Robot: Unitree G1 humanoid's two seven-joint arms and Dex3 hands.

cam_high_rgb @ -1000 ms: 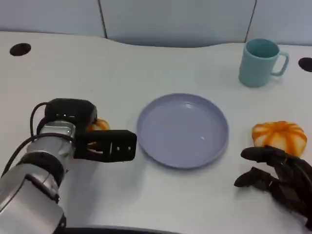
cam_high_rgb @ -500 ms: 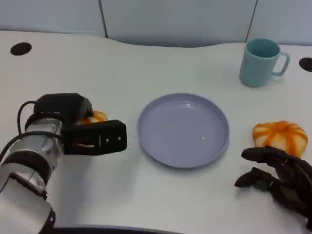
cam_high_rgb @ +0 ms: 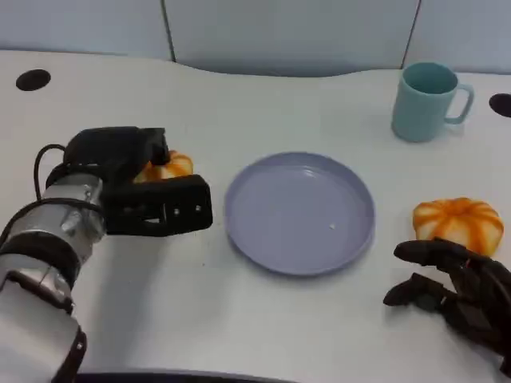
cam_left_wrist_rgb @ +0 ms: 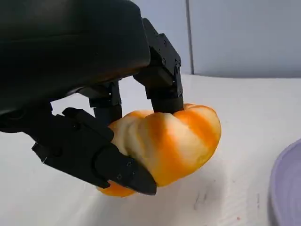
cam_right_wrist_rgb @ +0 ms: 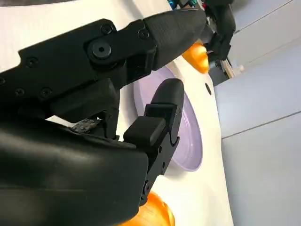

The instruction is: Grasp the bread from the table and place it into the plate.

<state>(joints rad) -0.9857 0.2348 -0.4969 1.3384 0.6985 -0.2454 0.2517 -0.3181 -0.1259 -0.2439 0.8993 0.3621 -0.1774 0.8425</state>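
On the white tabletop, the left hand at the frame's left clamped its fingers around the bread, ready to carry it to the plate at centre.

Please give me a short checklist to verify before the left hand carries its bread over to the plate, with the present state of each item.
1. Left hand grips the bread: ok, fingers above and below it.
2. Bread lifted off the table: cannot tell.
3. Plate bare: ok.
4. Path from hand to plate free: ok.
5. Right hand clear of the plate: ok, beside the second bread.
6. Cup out of the way: ok, far side.
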